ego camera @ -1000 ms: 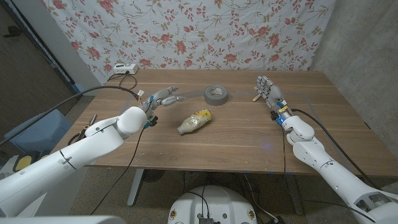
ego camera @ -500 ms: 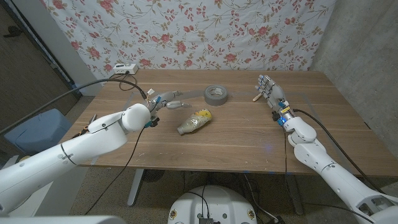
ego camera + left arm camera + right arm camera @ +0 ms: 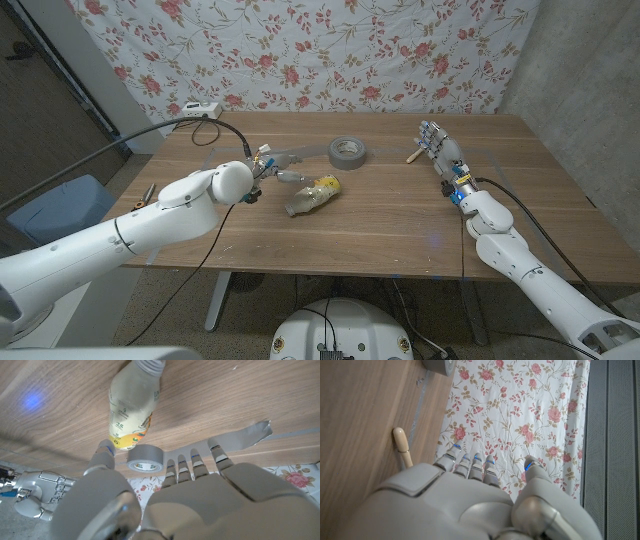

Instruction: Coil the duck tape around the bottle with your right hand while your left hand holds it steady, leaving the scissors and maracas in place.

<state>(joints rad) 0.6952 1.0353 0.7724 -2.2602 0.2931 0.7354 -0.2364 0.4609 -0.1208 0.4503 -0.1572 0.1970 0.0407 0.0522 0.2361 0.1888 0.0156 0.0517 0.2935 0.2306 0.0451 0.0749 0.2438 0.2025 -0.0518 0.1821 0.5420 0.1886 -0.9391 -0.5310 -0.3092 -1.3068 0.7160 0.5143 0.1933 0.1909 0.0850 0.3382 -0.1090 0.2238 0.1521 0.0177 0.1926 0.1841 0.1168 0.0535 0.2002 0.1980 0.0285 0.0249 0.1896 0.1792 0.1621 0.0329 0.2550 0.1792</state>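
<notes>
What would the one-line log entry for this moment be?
left robot hand: open, beside bottle | right robot hand: open, apart from tape roll | bottle: lying on table, unwrapped

The wooden worktop [image 3: 380, 215] carries a bottle [image 3: 313, 195] lying on its side near the middle, cap end toward the front edge. A grey roll of duck tape [image 3: 347, 151] lies flat behind it, toward the back edge. A pale wooden handle [image 3: 411, 154] lies toward the right side. A white box [image 3: 195, 110] with a cable sits at the back left corner.
</notes>
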